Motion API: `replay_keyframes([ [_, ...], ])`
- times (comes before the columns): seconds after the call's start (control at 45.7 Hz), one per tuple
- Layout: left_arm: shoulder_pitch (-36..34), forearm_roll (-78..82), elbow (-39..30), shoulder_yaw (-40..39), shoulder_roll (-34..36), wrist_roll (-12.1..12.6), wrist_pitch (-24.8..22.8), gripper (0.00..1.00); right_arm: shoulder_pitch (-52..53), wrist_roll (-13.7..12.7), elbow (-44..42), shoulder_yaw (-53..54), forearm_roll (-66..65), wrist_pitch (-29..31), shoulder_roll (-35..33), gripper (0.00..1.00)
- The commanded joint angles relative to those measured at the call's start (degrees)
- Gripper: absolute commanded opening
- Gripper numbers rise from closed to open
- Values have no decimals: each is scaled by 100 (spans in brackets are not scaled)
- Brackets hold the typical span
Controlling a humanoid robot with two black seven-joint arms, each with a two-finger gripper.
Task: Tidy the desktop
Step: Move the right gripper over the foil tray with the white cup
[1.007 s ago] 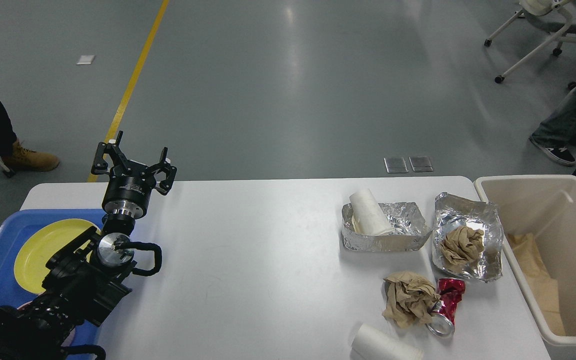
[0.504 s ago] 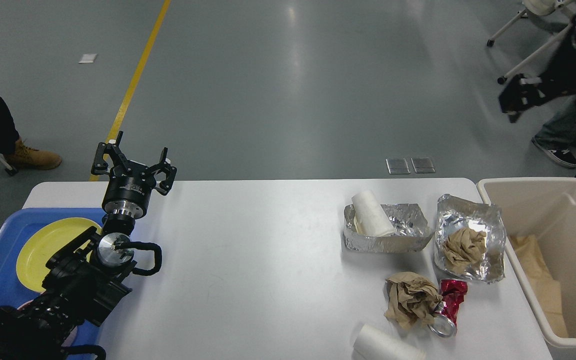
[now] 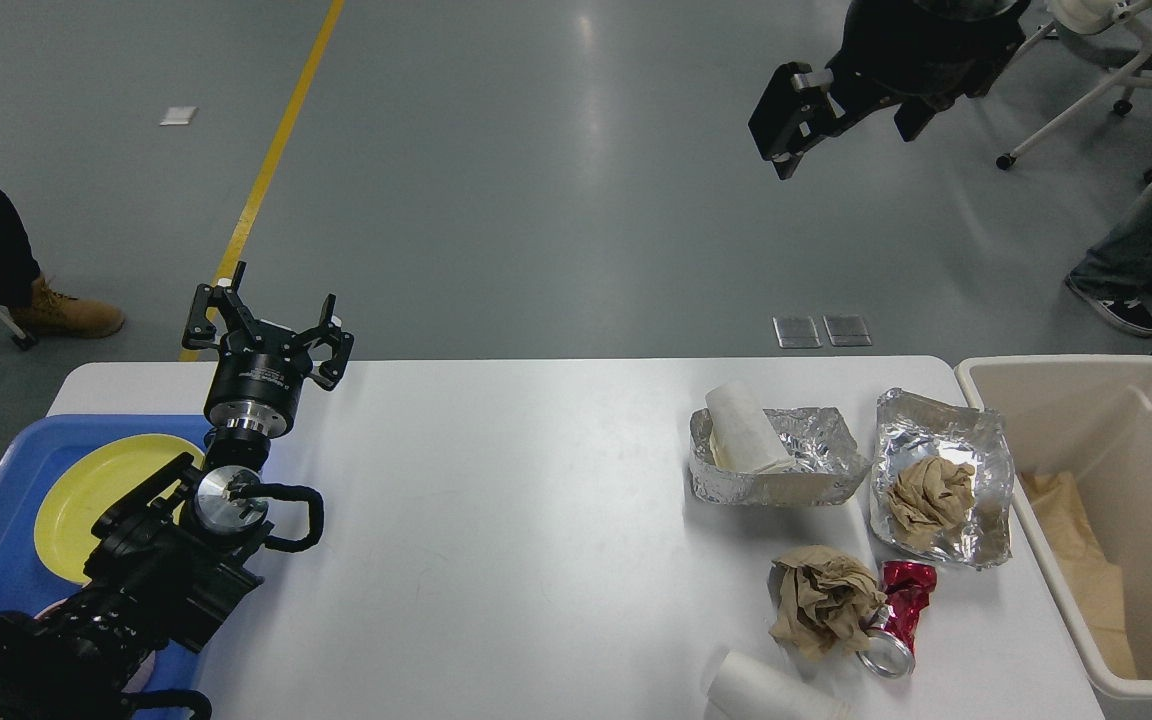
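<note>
Your white desktop (image 3: 536, 520) fills the lower view on a grey floor (image 3: 536, 180) with a yellow line (image 3: 276, 150). Your left gripper (image 3: 266, 325) hangs spread and empty over its far-left edge. Your right gripper (image 3: 786, 130) hovers high above the floor; you cannot tell its fingers apart.

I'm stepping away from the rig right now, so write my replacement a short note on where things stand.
Left pincer: open, empty, raised near the desktop's far left edge.
Right pincer: high at upper right, holding nothing visible; open or shut cannot be told.
On the desktop, right side: two foil trays, one with a paper cup, one with crumpled brown paper; another brown wad, a crushed red can, a second cup.
Done: beige bin holds some paper.
Left: all that litter.
</note>
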Motion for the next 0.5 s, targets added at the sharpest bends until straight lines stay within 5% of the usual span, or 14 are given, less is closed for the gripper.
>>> replay_keyframes([
  [0.0,0,0,0,0,0,0,0,96,-172,-3,-42,-172,-4,0,-624,100],
  [0.197,0,0,0,0,0,0,0,96,-339,-3,1089,-857,-66,0,-924,100],
  [0.35,0,0,0,0,0,0,0,96,-619,-3,2971,-1043,-66,-2676,-889,100],
  [0.482,0,0,0,0,0,0,0,96,-1024,-3,3070,-981,57,-2916,-845,100],
])
